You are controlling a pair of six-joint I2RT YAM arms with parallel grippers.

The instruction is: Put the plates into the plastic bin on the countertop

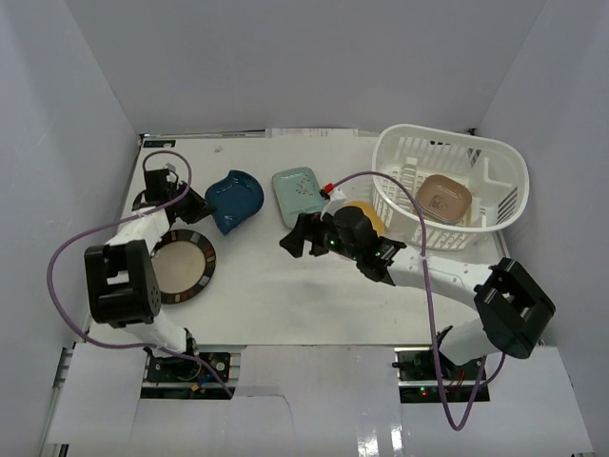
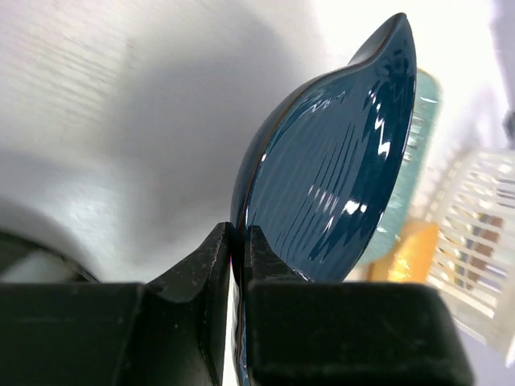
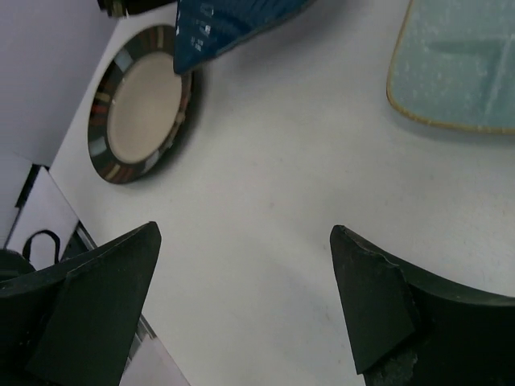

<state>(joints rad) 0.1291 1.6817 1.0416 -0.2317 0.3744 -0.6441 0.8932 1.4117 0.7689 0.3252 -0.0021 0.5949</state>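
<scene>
Left claw [image 2: 239,235] | clamped on rim | teal leaf plate [image 2: 330,169] juts forward

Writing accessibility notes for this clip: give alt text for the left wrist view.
The left claw pinches the rim of a dark teal leaf-shaped plate. Blurred behind it are a pale green plate, a yellow plate and the white slotted bin.

On your tabletop [image 1: 276,300], the round plate [image 1: 181,267] lies near left. Farther back and to its right you have the leaf-shaped plate [image 1: 236,200], then the rectangular plate [image 1: 298,190] on its right. The plastic bin [image 1: 497,158] stands far right, with a rounded-square plate [image 1: 444,198] inside and a partly hidden plate [image 1: 368,211] just left of it.
</scene>
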